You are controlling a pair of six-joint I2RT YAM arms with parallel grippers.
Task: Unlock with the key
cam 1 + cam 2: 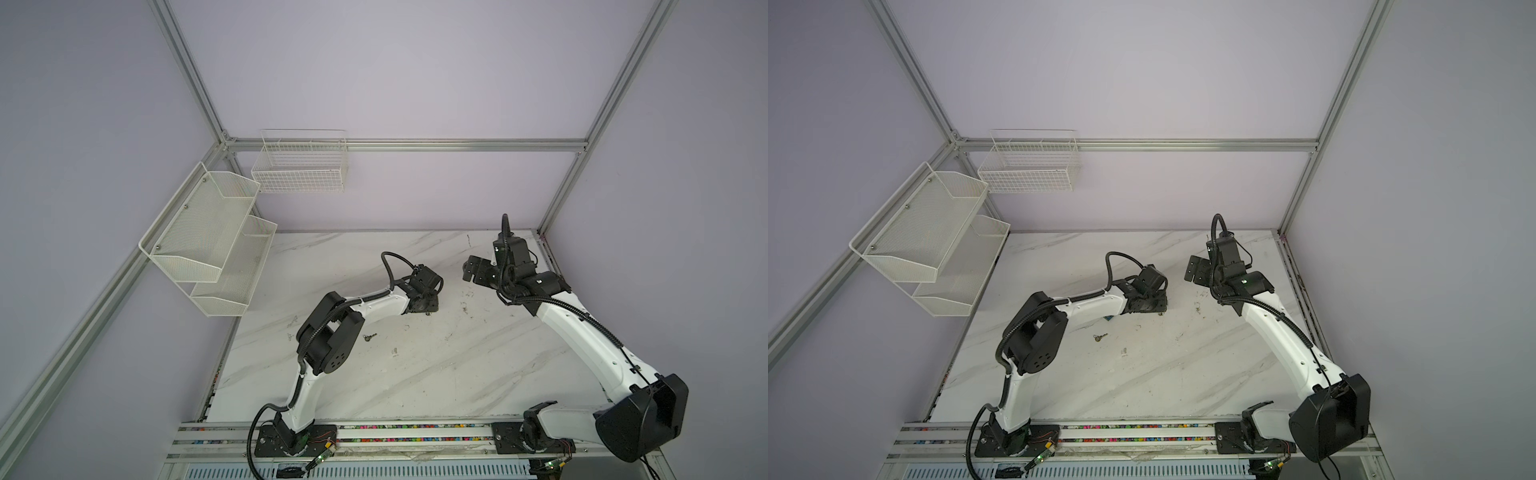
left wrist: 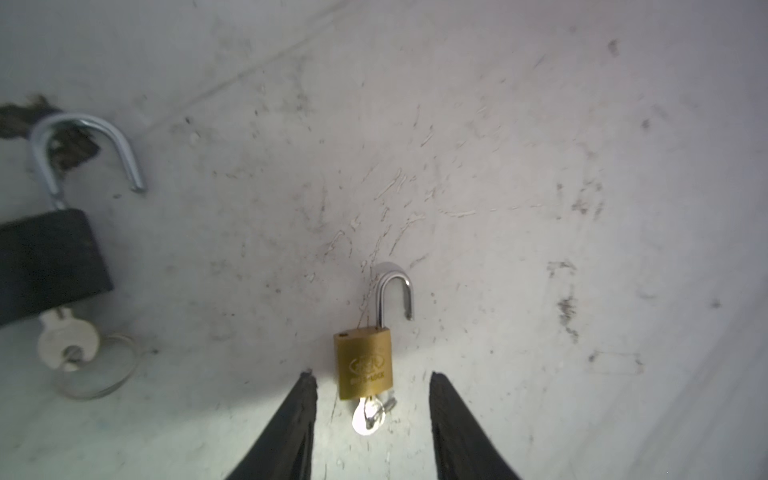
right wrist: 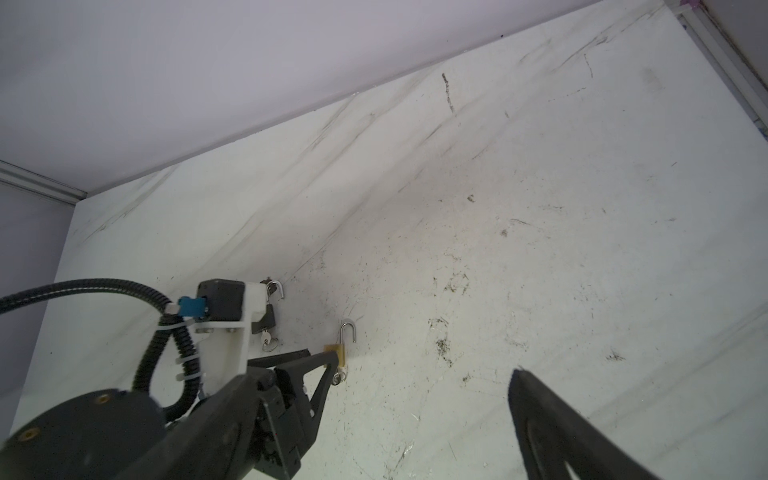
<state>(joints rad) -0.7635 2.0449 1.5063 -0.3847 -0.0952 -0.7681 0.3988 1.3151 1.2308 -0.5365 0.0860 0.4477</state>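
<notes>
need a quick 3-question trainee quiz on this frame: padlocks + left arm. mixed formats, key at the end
1. True or false: the brass padlock has its shackle open.
2. Pick one. The left fingers are: A) clamped on the brass padlock; B) open, one on each side of it; C) shut on nothing.
3. Short answer: what sits in the keyhole of the black padlock?

Key
1. True.
2. B.
3. A key.
</notes>
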